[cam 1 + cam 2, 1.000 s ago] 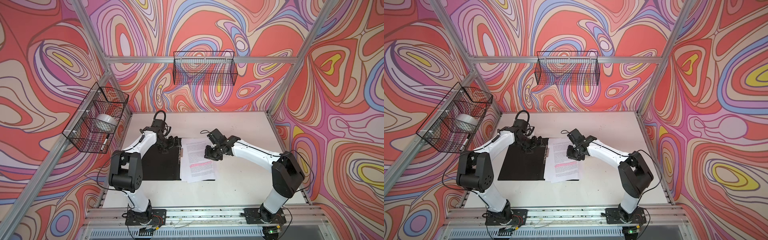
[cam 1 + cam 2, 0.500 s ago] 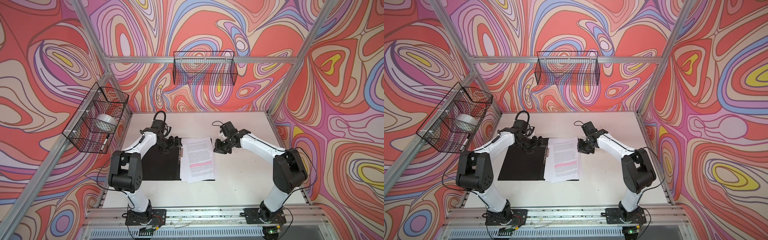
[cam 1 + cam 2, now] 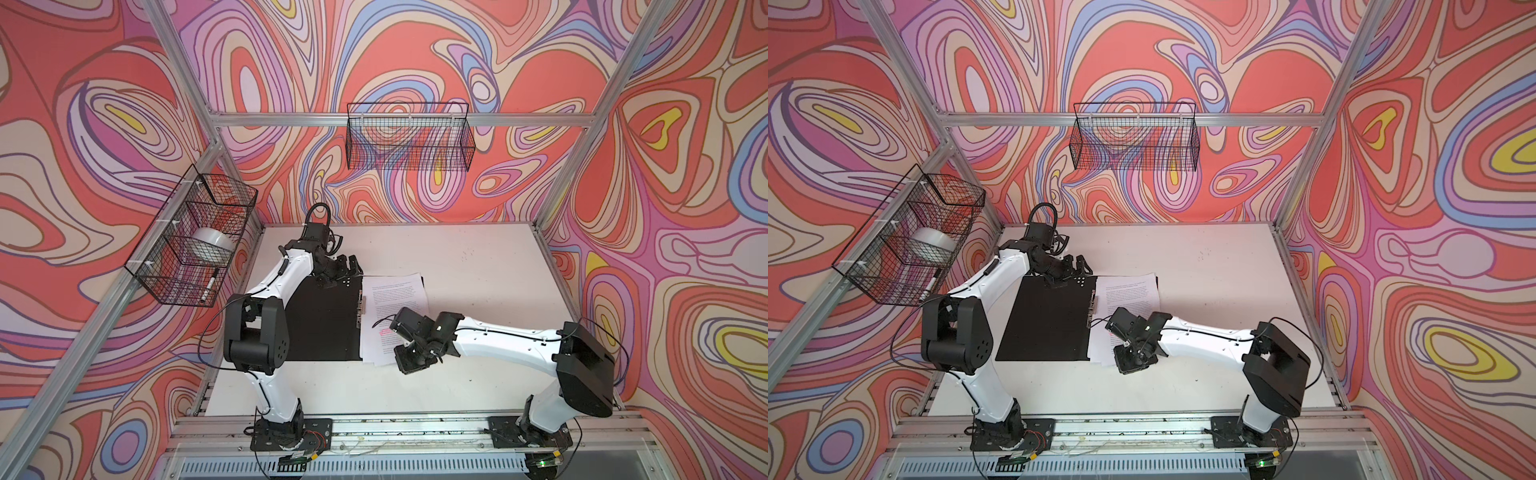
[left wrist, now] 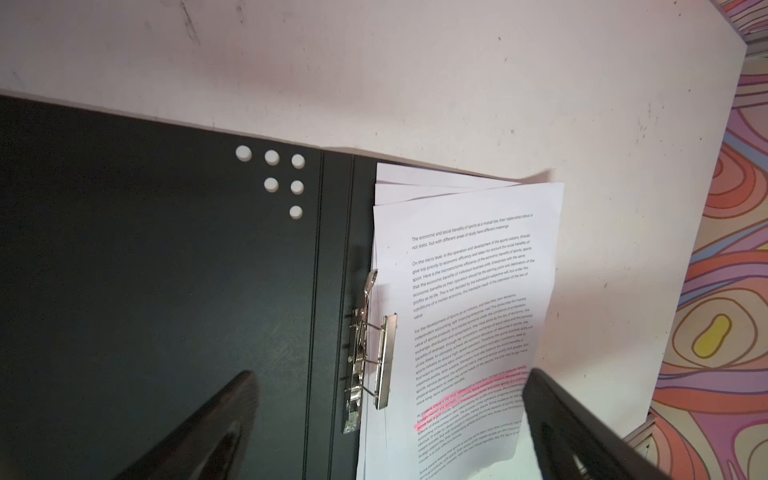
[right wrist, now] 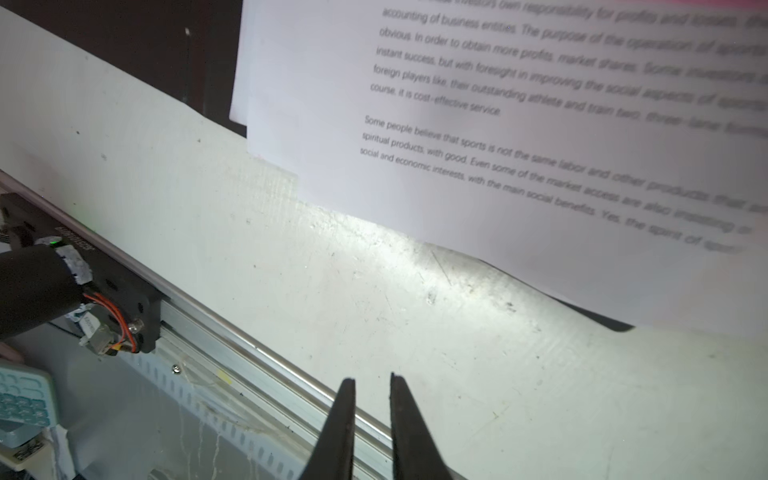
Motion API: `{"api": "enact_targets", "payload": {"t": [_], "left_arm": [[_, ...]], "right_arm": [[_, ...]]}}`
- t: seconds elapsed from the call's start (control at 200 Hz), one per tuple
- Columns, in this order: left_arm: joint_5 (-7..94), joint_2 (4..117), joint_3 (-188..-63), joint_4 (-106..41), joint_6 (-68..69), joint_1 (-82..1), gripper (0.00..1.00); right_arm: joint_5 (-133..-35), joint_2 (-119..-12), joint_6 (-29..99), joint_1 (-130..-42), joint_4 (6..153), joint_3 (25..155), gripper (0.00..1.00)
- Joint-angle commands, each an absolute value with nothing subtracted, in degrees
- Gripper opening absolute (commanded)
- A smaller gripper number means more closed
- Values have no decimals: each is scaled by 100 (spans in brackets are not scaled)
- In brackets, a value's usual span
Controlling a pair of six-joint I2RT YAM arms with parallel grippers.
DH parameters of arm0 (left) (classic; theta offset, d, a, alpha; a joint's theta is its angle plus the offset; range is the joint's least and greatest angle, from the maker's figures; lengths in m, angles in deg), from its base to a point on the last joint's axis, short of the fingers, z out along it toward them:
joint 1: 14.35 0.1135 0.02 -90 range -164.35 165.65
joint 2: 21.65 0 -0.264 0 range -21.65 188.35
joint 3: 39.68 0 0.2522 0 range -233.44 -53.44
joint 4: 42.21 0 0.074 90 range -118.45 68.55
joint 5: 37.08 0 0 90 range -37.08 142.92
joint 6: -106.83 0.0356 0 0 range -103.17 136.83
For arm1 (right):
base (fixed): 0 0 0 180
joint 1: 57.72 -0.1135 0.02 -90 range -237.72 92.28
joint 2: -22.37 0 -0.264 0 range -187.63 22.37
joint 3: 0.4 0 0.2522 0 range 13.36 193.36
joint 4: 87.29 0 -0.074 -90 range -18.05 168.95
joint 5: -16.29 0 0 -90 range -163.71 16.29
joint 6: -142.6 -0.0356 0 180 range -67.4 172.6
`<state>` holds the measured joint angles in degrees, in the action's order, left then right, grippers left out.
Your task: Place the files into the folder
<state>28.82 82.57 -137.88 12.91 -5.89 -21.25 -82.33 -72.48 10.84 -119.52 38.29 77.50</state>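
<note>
Black folder (image 3: pixel 324 324) open on tabletop (image 3: pixel 478 270); above its far edge, left pincer (image 3: pixel 347 266) spread wide, empty, moved slightly up and back. Files (image 3: pixel 399 291) fanned over right flap beside clip. Right pincer (image 5: pixel 371 380) almost closed, empty, now swung to sheets' near corner: likely squaring stack.

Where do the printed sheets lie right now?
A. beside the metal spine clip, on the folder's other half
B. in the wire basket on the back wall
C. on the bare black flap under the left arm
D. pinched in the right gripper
A: the files fan out right next to the spine clip of the open folder.
</note>
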Motion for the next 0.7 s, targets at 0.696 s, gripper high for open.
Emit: {"api": "enact_targets", "payload": {"t": [0.696], "left_arm": [[2682, 8584, -13984, 1442, -891, -2007, 100]], "right_arm": [[-7337, -9329, 1211, -12285, 3895, 9057, 18]]}}
